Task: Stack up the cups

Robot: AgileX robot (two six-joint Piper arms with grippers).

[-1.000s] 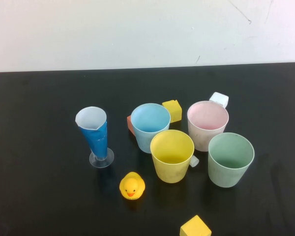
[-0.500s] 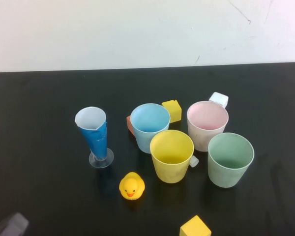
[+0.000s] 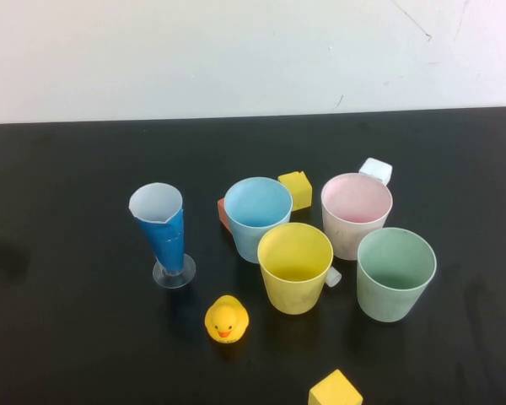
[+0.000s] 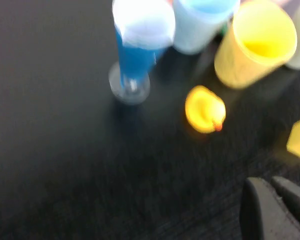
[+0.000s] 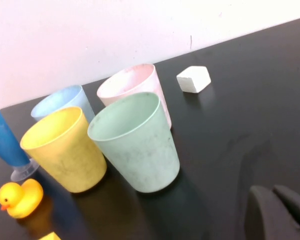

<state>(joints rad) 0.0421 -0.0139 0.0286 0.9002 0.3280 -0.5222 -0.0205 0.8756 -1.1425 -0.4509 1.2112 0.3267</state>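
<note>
While a white wall (image 3: 236, 51) backs the black table (image 3: 67, 337), the blue (image 3: 257, 218), yellow (image 3: 294, 267), pink (image 3: 355, 213) and green cups (image 3: 395, 273) stand unstacked mid-table. Left gripper (image 4: 277, 210) and right gripper (image 5: 277, 210) are cropped, both closed and empty.

black table (image 3: 67, 354), scuffed white wall (image 3: 236, 51)

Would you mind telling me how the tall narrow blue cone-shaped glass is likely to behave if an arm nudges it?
The tall blue cone-shaped glass widens upward over a small clear foot, so it probably tips easily. It looks empty, hence likely light. On its side, the taper would probably make it roll in a curve. Neither the left end effector nor the right end effector is near it.
</note>
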